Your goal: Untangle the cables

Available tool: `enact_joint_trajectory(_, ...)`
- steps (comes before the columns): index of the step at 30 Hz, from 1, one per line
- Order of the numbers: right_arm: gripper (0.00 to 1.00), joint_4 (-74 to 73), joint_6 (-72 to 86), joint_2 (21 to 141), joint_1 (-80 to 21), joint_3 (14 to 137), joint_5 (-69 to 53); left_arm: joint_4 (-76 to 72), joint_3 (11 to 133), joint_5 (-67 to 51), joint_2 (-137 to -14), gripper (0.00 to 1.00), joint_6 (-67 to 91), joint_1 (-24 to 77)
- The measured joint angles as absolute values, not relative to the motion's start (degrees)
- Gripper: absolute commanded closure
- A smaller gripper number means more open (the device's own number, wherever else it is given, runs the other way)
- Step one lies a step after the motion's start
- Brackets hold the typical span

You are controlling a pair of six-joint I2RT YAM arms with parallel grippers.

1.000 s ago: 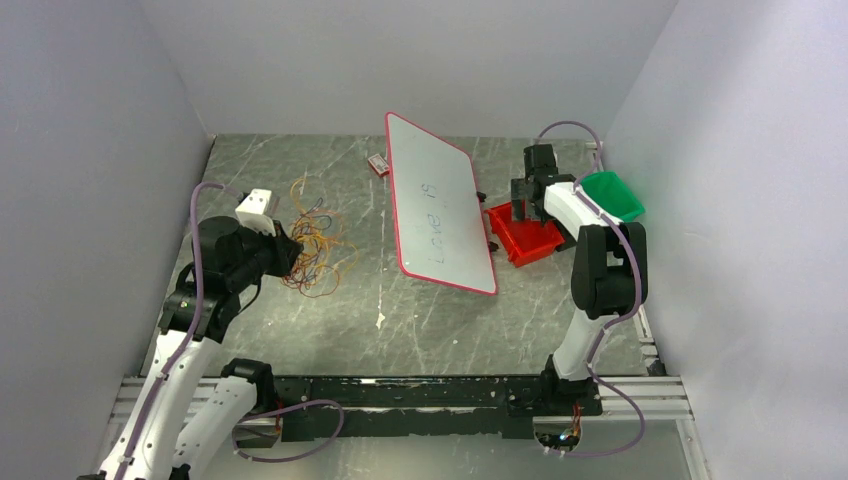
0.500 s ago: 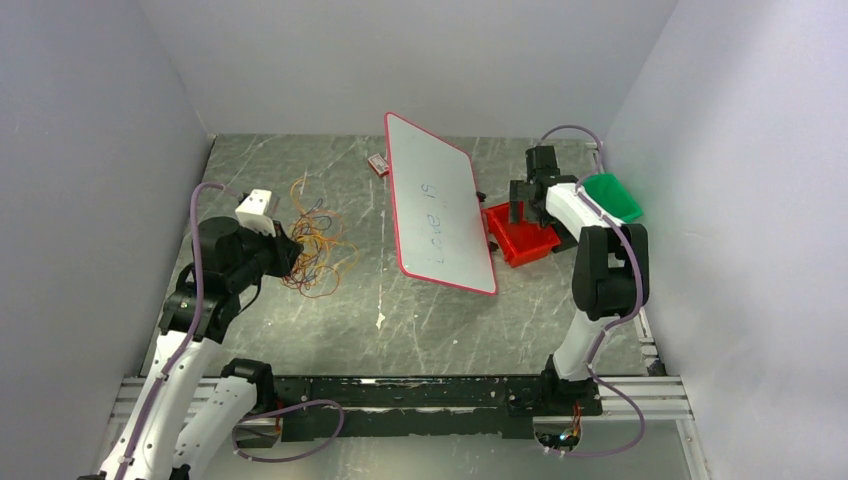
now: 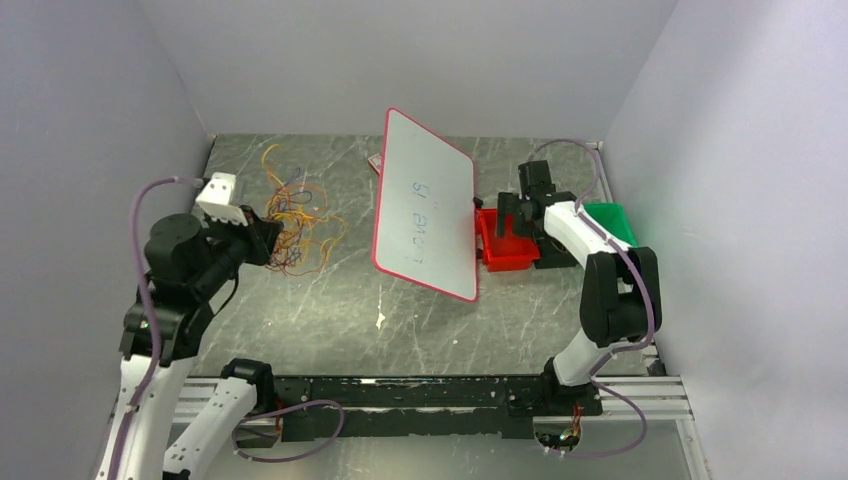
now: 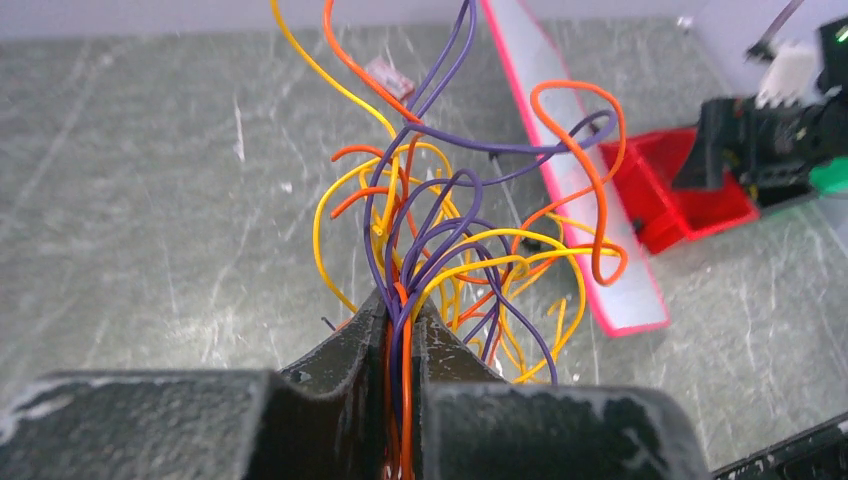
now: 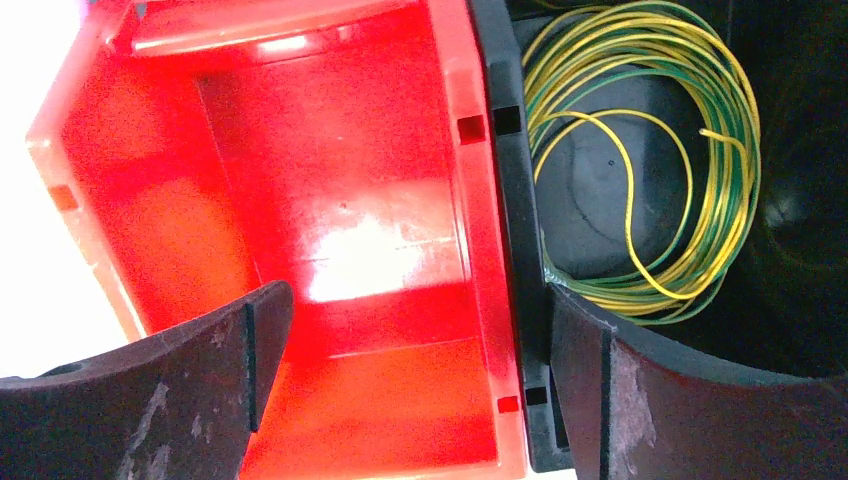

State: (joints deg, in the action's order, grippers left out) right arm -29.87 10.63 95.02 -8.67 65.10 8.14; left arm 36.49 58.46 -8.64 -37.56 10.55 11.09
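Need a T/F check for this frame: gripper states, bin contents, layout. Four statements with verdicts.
1. The left gripper is shut on the cables. True.
2. The right gripper is shut on the rim of the red bin. False: it is open above the bin and holds nothing.
3. The red bin holds a coil of wire. False: it is empty; the yellow-green wire coil lies in the black container beside it.
4. In the top view, the whiteboard sits between the cables and the red bin. True.
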Motion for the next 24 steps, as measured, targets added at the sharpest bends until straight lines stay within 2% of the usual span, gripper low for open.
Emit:
enact_joint_trajectory(10, 0.0, -25.91, 19.88, 88.62, -18.72, 58.28, 6.09, 41.15, 68.16, -6.74, -38.0, 0.89, 10.02, 11.09)
enact_joint_trajectory(17, 0.0, -18.26, 30.57, 84.42, -24.84, 52.6, 3.16, 43.22, 68.84, -6.55, -38.37, 0.9, 9.8, 11.09)
enact_joint_trajectory(24, 0.0, -10.94, 39.7, 86.26, -31.46, 51.81, 3.11, 43.7, 68.84, -6.55, -38.35, 0.9, 9.82, 11.09)
